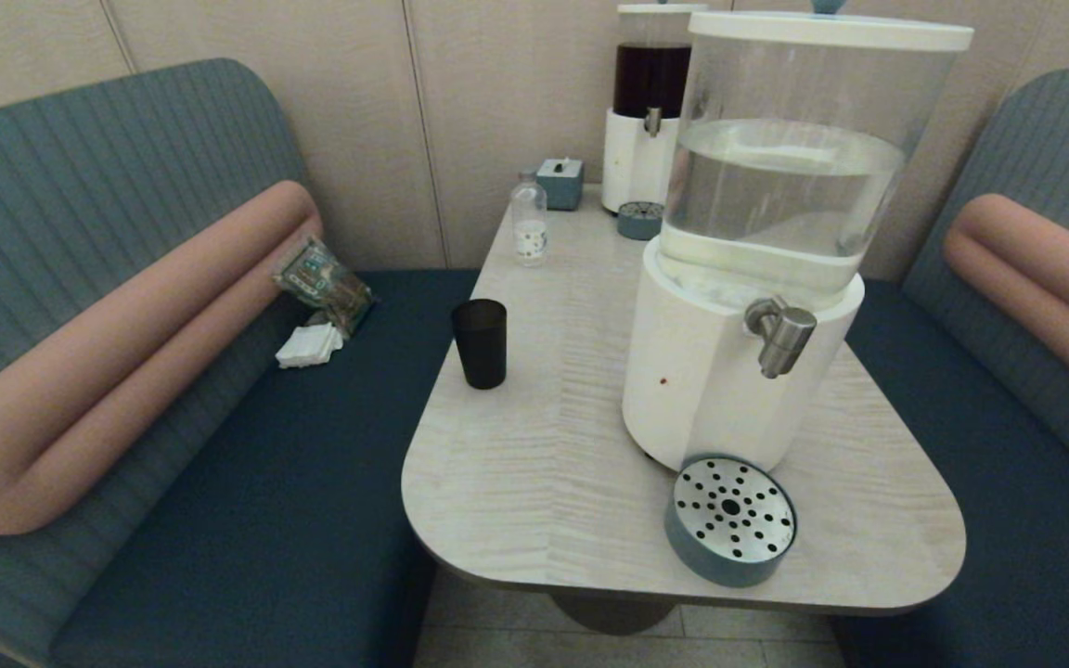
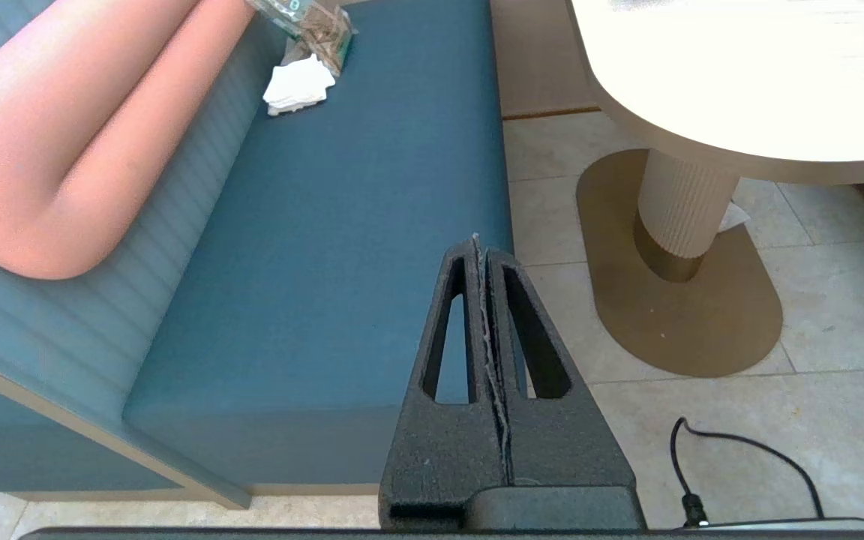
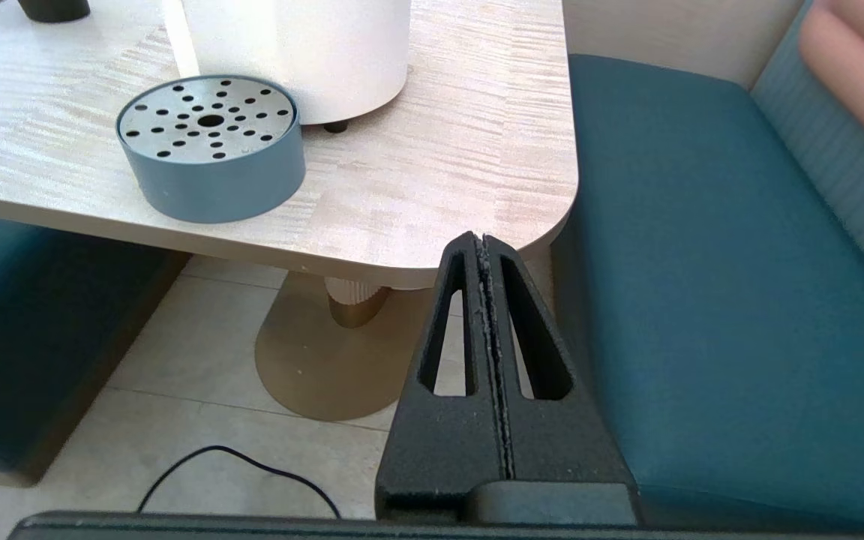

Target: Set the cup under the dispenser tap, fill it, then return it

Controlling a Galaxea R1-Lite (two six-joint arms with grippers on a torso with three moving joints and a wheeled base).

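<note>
Cup point(image 1: 480, 342), centre-left of the head view, well apart from tap point(image 1: 780, 334), is being left untouched; left gripper point(image 2: 481, 247) and right gripper point(image 3: 481, 244) are being held clenched, empty, so opening before a mid-height side grasp is advised.

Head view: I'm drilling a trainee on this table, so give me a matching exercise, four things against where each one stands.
Things:
1. cup
2. dispenser tap
3. drip tray
4. small clear bottle

Places:
A. near the table's front edge, before the white base
B. by the table's left edge, standing alone
C. farther back on the table, near a blue box
D. jutting from the white base, below the clear tank

Pairs: 1-B, 2-D, 3-A, 4-C
</note>
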